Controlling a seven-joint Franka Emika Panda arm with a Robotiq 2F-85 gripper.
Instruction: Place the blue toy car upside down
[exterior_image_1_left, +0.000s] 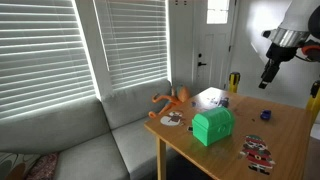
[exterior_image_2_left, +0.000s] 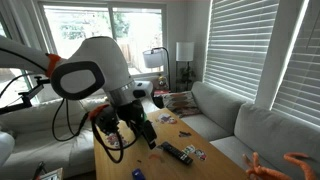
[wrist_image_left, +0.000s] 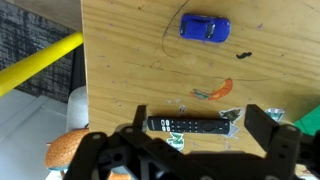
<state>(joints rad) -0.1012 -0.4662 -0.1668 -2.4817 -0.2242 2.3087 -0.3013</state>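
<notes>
The blue toy car (wrist_image_left: 204, 28) is small and dark blue and lies on the wooden table (wrist_image_left: 130, 60) at the top of the wrist view. It shows as a tiny dark shape in an exterior view (exterior_image_1_left: 266, 114). It lies right way up. My gripper (wrist_image_left: 200, 115) is open and empty, well above the table, with its fingers either side of a black remote (wrist_image_left: 190, 125). The car lies apart from the fingers. The gripper also shows in both exterior views (exterior_image_1_left: 266, 80) (exterior_image_2_left: 140, 135).
A green box (exterior_image_1_left: 212, 126), an orange long-limbed figure (exterior_image_1_left: 172, 99) and a red-and-white flat toy (exterior_image_1_left: 258, 152) lie on the table. An orange sticker (wrist_image_left: 222, 90), a thin wire and a small black bit (wrist_image_left: 243, 53) lie near the car. A yellow bar (wrist_image_left: 40, 62) runs beside the table edge. A grey sofa (exterior_image_1_left: 80, 140) stands next to the table.
</notes>
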